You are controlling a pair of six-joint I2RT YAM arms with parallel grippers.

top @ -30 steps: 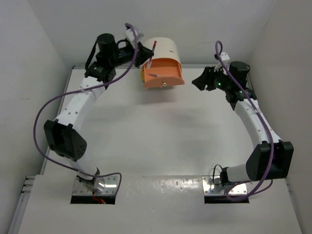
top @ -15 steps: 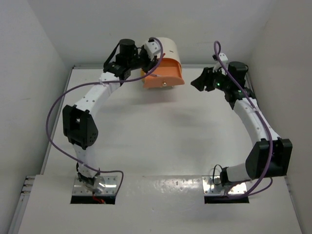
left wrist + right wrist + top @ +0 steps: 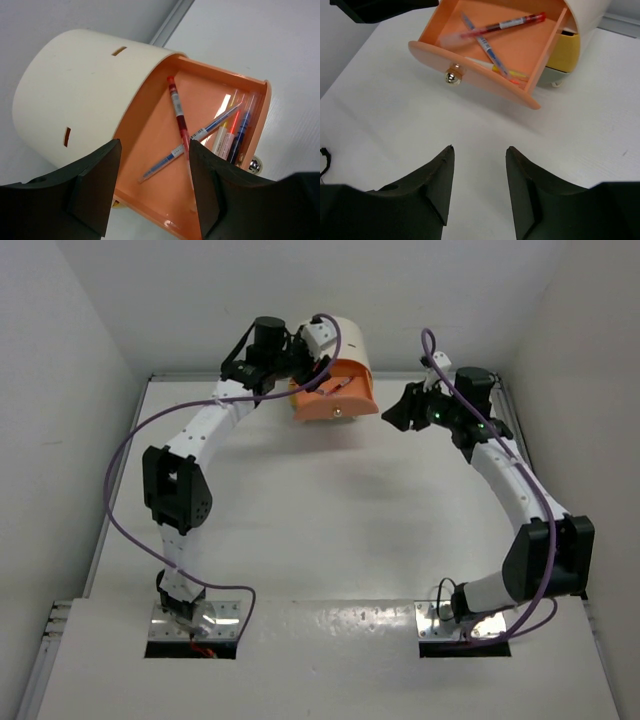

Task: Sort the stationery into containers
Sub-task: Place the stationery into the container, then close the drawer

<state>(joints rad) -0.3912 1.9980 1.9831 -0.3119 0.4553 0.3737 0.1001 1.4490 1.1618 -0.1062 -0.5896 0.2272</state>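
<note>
Orange drawer (image 3: 145, 130), pulled out of the cream box (image 3: 75, 95), now has the red pen (image 3: 177, 107) lying in it. A second ago the left arm stood further left of the box with its fingers pinched shut, seemingly on that pen; since then it has swung over the drawer and let go. In the left wrist view the left fingers (image 3: 97, 185) stand well apart at the bottom of the frame with nothing between them. The red pen lies beyond them on the drawer floor, running from the upper middle down towards the gap and crossing a blue pen (image 3: 200, 137). Yellow and pink sticks (image 3: 227, 137) lie along the drawer front at the right. So this piece looks sorted (the right wrist view shows one end of it blurred, so it may only just be settling). The right fingers (image 3: 432, 185) are moderately parted and empty, hovering over bare counter (image 3: 385, 120) at the bottom of their frame, well short of the drawer's knob (image 3: 452, 77). The yellow drawer (image 3: 565, 50) sits under the orange one at the upper right. I see no loose stationery in the top view, so closing the drawer may be what remains.
</note>
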